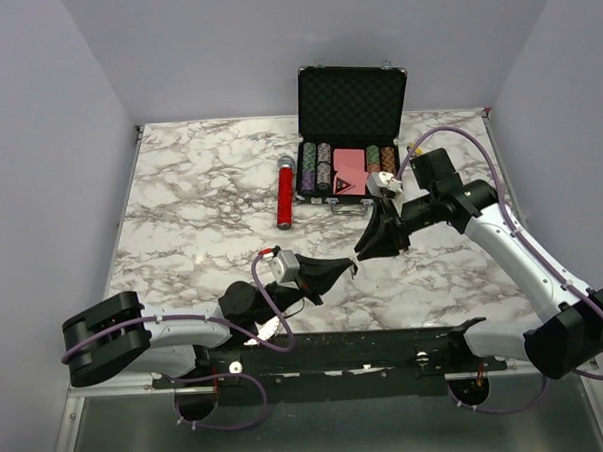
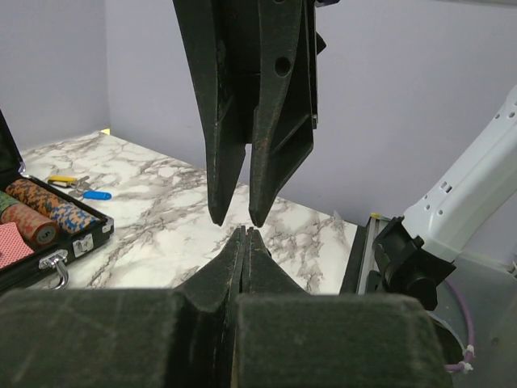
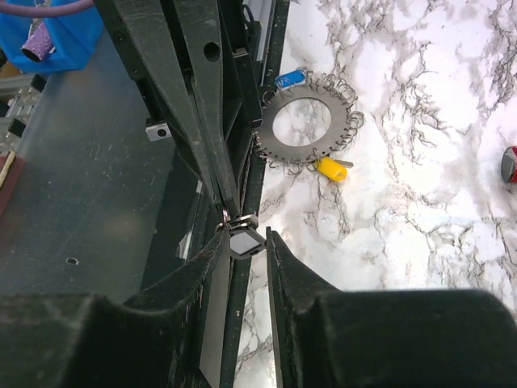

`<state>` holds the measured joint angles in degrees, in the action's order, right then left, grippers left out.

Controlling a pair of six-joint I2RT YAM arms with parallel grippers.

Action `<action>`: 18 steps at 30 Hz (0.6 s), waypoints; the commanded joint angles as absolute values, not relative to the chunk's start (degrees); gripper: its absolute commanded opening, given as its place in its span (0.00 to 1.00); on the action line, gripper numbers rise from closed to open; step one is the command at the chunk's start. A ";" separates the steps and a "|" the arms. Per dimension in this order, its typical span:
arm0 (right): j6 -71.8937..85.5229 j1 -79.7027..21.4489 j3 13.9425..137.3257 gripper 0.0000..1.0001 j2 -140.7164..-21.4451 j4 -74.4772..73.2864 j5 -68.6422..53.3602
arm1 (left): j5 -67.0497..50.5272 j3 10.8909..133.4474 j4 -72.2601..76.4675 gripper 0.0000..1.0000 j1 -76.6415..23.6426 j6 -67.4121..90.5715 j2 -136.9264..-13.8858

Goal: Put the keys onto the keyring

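Note:
A small silver key (image 3: 245, 242) with a hexagonal head hangs in the air over the table, between my two grippers. My left gripper (image 3: 228, 208) comes in from the side and is shut on the little ring at the key's top. My right gripper (image 3: 246, 236) has both fingertips open on either side of the hexagonal head. In the top view the two grippers, left (image 1: 354, 271) and right (image 1: 364, 250), meet tip to tip. The keyring (image 3: 283, 137), with a blue tag (image 3: 289, 78) and a yellow tag (image 3: 329, 168), lies flat by the black rail. My left arm hides it in the top view.
An open black case (image 1: 351, 104) of poker chips stands at the back, and a red cylinder (image 1: 284, 192) lies to its left. More tagged keys (image 2: 77, 184) lie to the right of the case. A black rail (image 1: 387, 347) runs along the near edge.

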<state>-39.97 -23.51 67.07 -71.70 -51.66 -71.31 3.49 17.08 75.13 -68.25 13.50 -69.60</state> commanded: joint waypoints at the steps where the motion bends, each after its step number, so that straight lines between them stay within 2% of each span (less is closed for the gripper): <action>1: -37.97 -23.29 65.39 0.32 -71.54 -49.40 -73.21 | 4.48 18.10 91.32 0.00 -68.12 13.80 -69.61; 18: -38.67 -23.64 63.02 0.33 -70.84 -48.34 -75.41 | 4.40 19.69 91.23 0.00 -68.12 14.41 -70.66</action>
<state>-38.85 -23.53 63.31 -71.66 -49.28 -72.88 4.03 18.13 75.22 -68.25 13.56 -69.89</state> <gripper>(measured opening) 0.331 0.007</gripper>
